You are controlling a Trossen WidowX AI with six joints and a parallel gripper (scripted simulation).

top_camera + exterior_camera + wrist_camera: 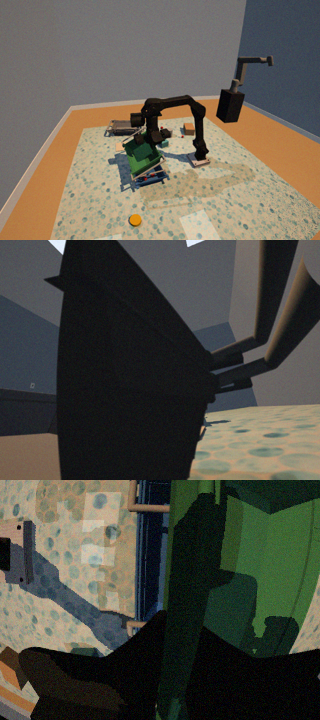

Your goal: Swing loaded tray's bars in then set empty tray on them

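Observation:
The empty green tray [135, 161] [280, 555] hangs tilted above the blue loaded tray [152, 182] [150, 555], its near end lower. Its own wire bars are at its ends. My gripper [154, 143] [170, 618] is shut on the green tray's side wall. Red blocks [145, 179] show in the blue tray's near part. The blue tray's near bar [156, 172] [150, 507] appears to lie across its top. Its far bar [134, 625] shows only at one corner; the green tray and gripper hide the rest. The exterior view is mostly blocked by a dark shape.
A grey tray [124, 125] stands at the back left. An orange-brown block [189, 129], a teal block [164, 143], a pale cylinder [171, 132] and a small red cube [182, 136] lie behind. A tan pad [119, 146] is left; a yellow disc [135, 220] is in front.

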